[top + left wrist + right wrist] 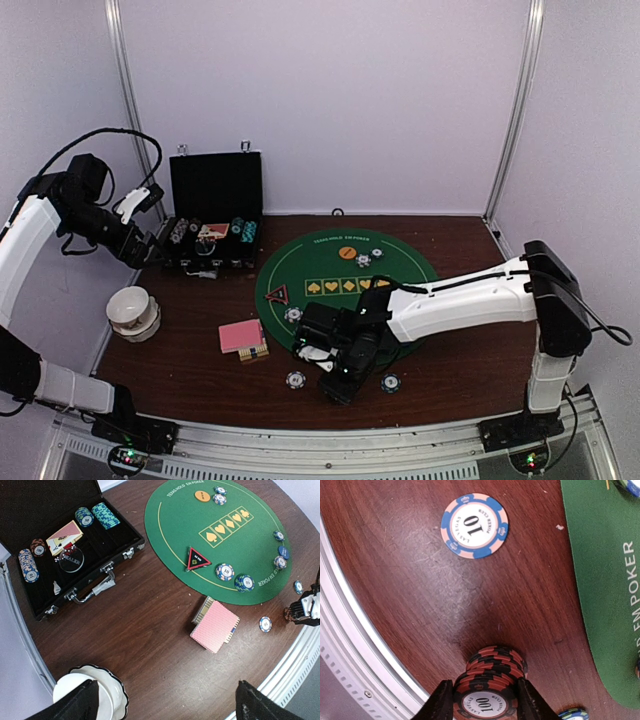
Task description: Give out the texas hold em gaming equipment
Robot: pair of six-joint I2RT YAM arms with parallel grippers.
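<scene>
While the right pincer (pixel 485 707) clamps a stack of red-and-black striped poker chips (pixel 495 667), the left pincer (pixel 167 705) gapes empty.
It hangs over the dark wooden desk (pixel 410 595), just off the green felt mat (pixel 600 580).

Light is even, diffuse, from above; shadows on the table (pixel 180 370) are soft. Right wrist view shows a pale sheen on the wood, the stack of poker chips (pixel 492 672) sharp, the flanking fingers (pixel 440 705) blurred. Left wrist view bows at its edges.
</scene>
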